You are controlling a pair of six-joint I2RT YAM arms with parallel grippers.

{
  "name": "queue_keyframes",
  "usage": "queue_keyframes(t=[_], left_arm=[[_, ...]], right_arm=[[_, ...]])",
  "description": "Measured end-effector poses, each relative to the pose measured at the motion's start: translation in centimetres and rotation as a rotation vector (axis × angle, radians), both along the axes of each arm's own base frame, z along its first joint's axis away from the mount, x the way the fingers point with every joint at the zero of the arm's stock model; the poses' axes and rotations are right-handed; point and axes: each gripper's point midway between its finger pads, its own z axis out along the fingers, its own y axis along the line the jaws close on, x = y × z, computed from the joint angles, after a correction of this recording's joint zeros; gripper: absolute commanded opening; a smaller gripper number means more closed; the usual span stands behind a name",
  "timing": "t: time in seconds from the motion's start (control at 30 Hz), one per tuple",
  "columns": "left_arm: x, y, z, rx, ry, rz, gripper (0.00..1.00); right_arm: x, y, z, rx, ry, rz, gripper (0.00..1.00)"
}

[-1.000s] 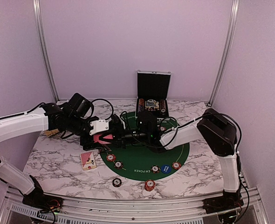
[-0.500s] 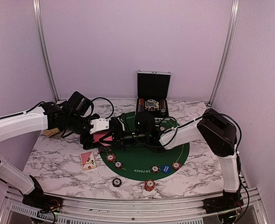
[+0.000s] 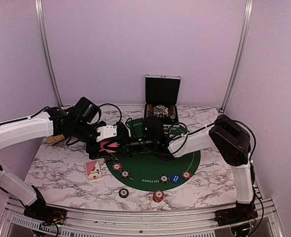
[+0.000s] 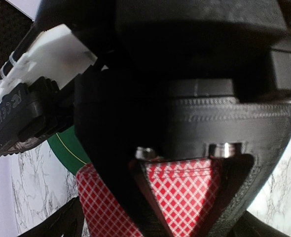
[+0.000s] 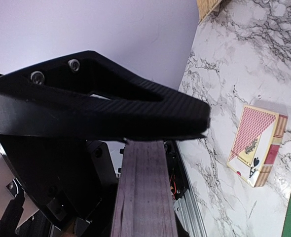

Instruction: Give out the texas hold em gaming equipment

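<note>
Gripping a red-backed card stack edge-on, right end effector clamped narrow on it over the green mat edge.
Left end effector right beside it, width unclear; right's lower finger hidden under stack; card pack lies apart on bench.

Playing cards red with a white lattice; mat green; tabletop white marble, grey-veined; disc blue; case black.
</note>
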Motion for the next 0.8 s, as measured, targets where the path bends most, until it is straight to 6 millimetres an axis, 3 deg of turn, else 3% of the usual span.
queue_keyframes(t=[0.27,0.57,0.67,0.77,0.8], left_arm=[[0.21,-0.19,0.25,-0.014,-0.001,0.013,0.76],[-0.06,-0.04,0.60,-0.034,-0.026,0.006,0.45],[-0.16,0.00,0.84,-0.042,-0.034,0.005,0.39],[-0.24,-0.17,0.96,-0.053,-0.034,-0.001,0.33],[-0.24,-0.18,0.96,-0.053,-0.034,-0.002,0.32]], right_arm=[[-0.03,0.02,0.01,-0.001,0.008,0.000,0.00],[0.26,0.01,0.34,0.013,-0.002,-0.013,0.01],[0.42,-0.03,0.52,0.021,-0.007,-0.019,0.09],[0.45,-0.04,0.61,0.023,-0.012,-0.020,0.26],[0.45,-0.04,0.61,0.023,-0.012,-0.020,0.27]])
